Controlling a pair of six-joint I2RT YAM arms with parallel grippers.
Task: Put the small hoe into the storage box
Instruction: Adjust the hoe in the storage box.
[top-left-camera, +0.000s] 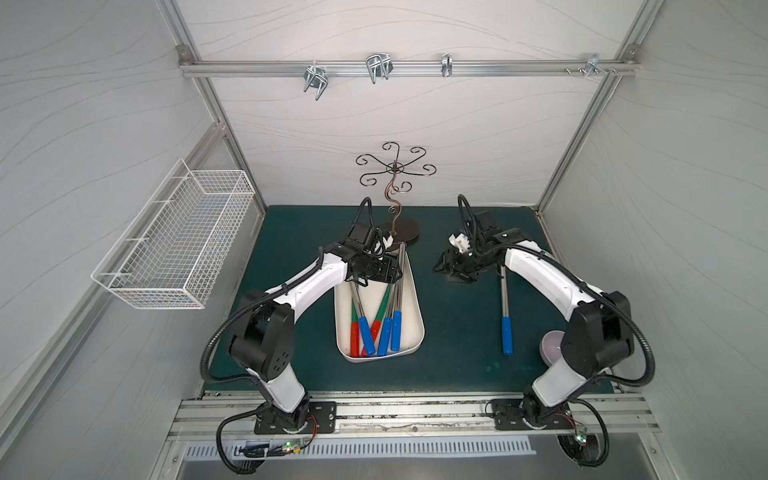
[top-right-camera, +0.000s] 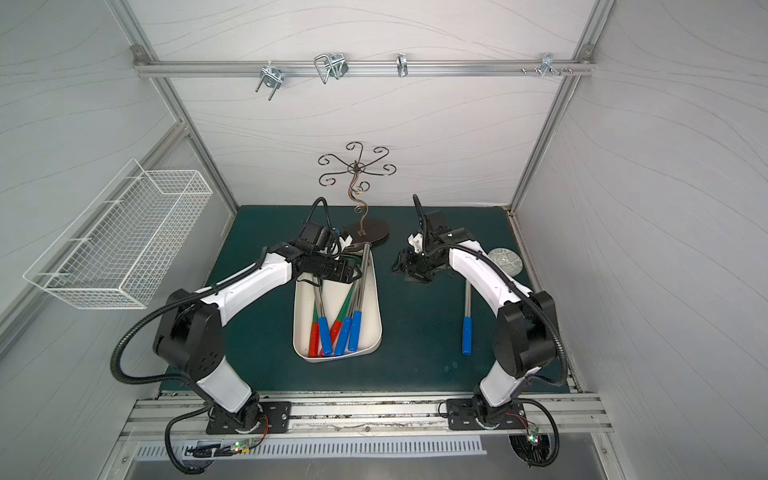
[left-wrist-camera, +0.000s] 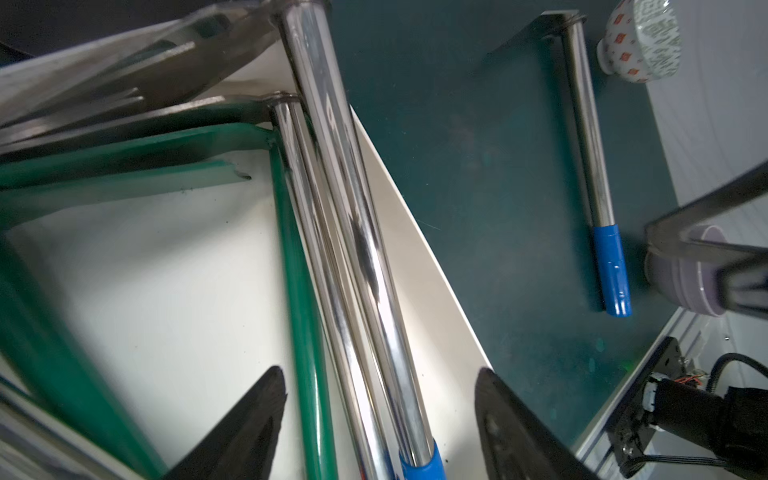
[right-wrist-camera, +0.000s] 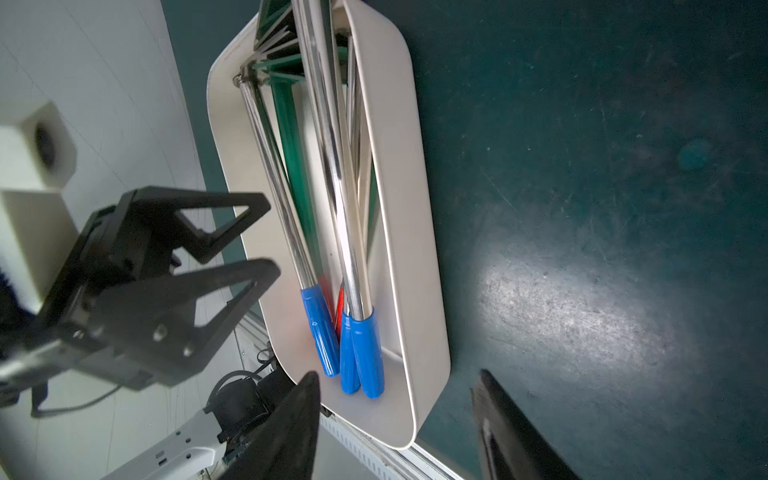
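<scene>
Hovering over the far end of the storage box (top-left-camera: 412, 309) in both top views, the left gripper (top-left-camera: 392, 272) is spread and empty; one blue-handled hoe (top-left-camera: 506, 332) lies outside it on the mat (top-left-camera: 457, 332) (others fill the box). Left wrist: fingers (left-wrist-camera: 249, 428) stand apart astride chrome shafts (left-wrist-camera: 361, 249). Right wrist: the right gripper (right-wrist-camera: 397, 374) gapes, empty, over the mat.

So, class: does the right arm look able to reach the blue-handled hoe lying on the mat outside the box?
Probably yes. The hoe lies flat on the mat beside that arm, nothing on it. The right claw is open and empty near its shaft; only the arm's own forearm hides the head end.
</scene>
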